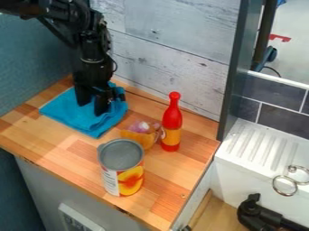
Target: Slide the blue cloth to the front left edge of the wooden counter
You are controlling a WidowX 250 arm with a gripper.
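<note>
The largest item on site is the butcher-block wooden surface [69, 151], set against a whitewashed wood-plank wall [175, 49]. Next in size is the white sink unit [241, 155] with a ridged drainer, standing beyond the right end of the surface. The black jointed robot arm [91, 43] enters at the upper left and hangs over the far left part of the surface.

Below it lies a bright blue fabric cloth [100, 128], spread but creased, its right side bunched in folds. The black two-finger pincer [91, 108] is down at the cloth's far half, pointing downward; it is open, with blue fabric visible between its fingers.

A cylindrical metal can [125, 168] with a grey top and a peach-pictured label stands upright near the front edge. Behind it, to the right, a slim red plastic bottle [172, 119] with an orange label stands upright. Just beside the bottle, on its left, sits a small orange item [140, 138] with a purple-and-white top; its exact nature cannot be told. Smallest are the silvery metal rings [284, 185] at the sink.
</note>
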